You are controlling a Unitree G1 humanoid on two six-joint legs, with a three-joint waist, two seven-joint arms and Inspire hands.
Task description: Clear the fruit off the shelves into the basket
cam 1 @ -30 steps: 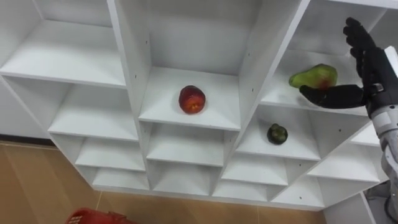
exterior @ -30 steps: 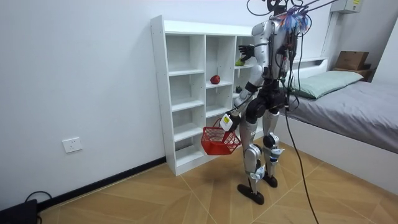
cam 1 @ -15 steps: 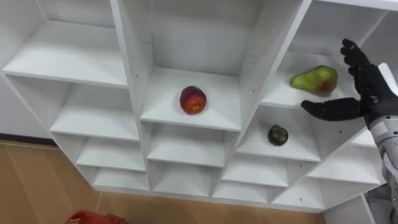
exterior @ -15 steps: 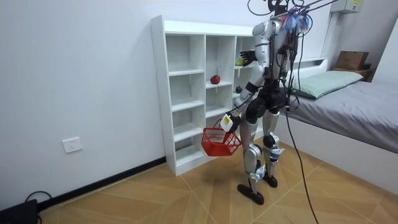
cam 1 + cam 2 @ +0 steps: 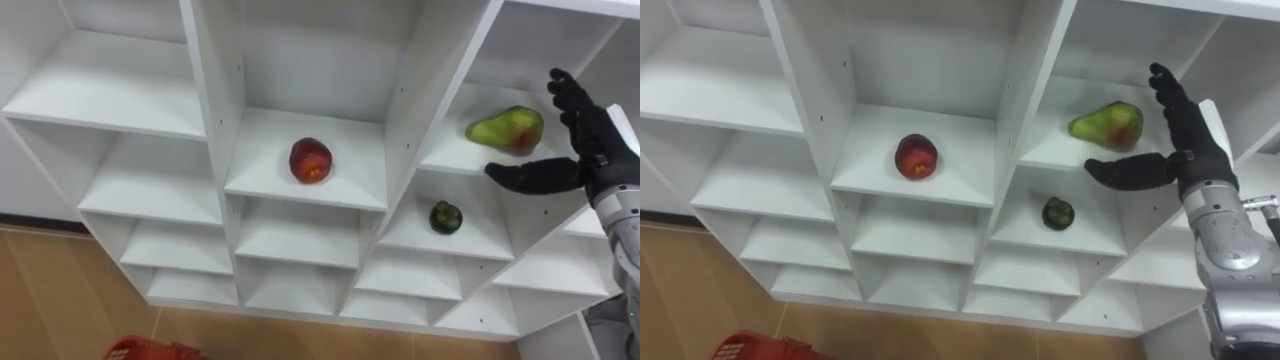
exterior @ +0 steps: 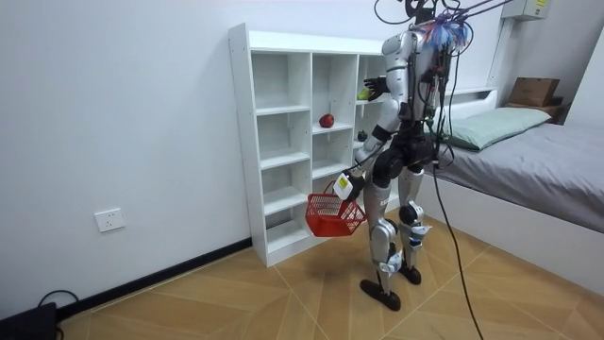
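One hand, the right hand (image 5: pixel 598 150), is raised at the right column of the white cubby shelf unit (image 5: pixel 215 100). It is spread wide open and holds nothing. Its thumb reaches left just beneath the green, red-blushed pear (image 5: pixel 505 127), and its fingers stand up to the right of the fruit. The pear lies on its shelf. One compartment below sits a small dark green round fruit (image 5: pixel 446 215). Further left, in the middle column, rests a red round fruit (image 5: pixel 310 160). In the room view the robot stands facing the shelves. A red wire basket (image 6: pixel 335 215) hangs at its lowered left hand (image 6: pixel 349 178), whose grip is too small to tell.
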